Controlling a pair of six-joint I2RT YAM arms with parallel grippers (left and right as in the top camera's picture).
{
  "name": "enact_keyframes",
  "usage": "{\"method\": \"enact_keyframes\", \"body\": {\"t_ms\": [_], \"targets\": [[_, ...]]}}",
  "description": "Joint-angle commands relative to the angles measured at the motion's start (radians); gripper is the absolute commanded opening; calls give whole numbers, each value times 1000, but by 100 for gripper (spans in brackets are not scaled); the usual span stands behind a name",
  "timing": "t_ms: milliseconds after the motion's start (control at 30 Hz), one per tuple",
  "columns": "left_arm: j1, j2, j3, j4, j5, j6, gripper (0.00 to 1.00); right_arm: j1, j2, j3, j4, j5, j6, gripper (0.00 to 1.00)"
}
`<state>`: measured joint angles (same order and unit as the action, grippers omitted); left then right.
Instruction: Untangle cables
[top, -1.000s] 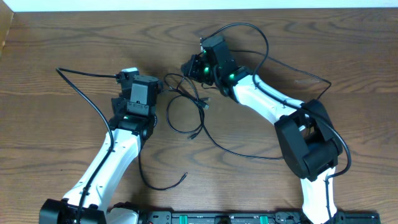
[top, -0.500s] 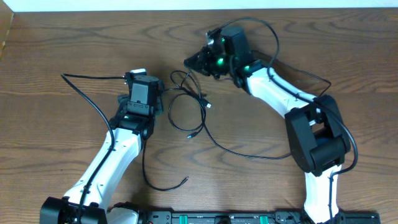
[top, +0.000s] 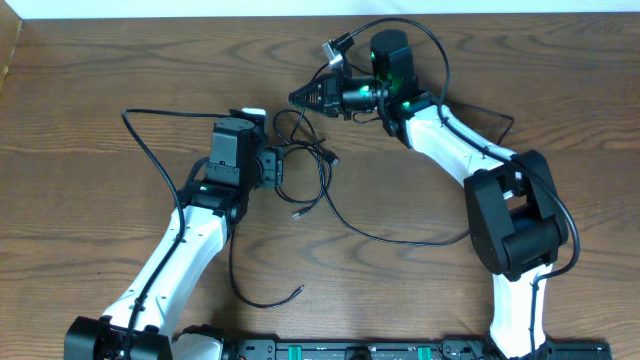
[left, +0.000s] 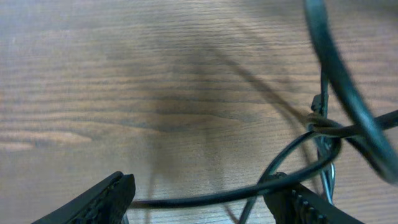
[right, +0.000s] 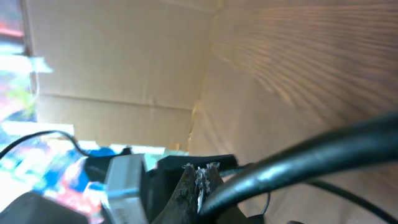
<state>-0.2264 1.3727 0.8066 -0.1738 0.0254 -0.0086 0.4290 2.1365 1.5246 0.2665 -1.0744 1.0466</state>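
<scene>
Your left fingers (top: 274, 167) were shut 1 second ago. Now they are apart and have moved right, up to the cables (left: 320, 126). 1 cord hangs between them above the surface (top: 80, 200). Your right fingers (top: 306, 97) stay together, lifted over the tangle; you cannot tell if they hold a cord. The knot is not undone, so grab again.

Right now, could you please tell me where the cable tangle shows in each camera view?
Overhead: cable tangle at centre, beside the left gripper, below the right gripper.
Left wrist: cable tangle at the right edge, one strand crossing between the open fingers.
Right wrist: cannot tell; only a blurred black cord crosses the lower right.
Shared landmark: the wooden table.
</scene>
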Motion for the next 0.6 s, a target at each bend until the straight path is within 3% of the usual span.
{"method": "enact_keyframes", "body": {"t_ms": [0, 33, 133, 467, 567], "targets": [[1, 11, 0, 13, -27, 133, 71, -9, 2, 3, 68, -134, 77, 1], [1, 13, 0, 20, -66, 132, 64, -9, 2, 3, 98, -153, 92, 1], [1, 19, 0, 39, -174, 130, 9, -9, 2, 3, 167, -182, 133, 1], [1, 18, 0, 87, -208, 41, 8, -16, 2, 3, 167, -186, 135, 1], [1, 15, 0, 109, -325, -85, 8, -16, 2, 3, 166, -193, 135, 1]]}}
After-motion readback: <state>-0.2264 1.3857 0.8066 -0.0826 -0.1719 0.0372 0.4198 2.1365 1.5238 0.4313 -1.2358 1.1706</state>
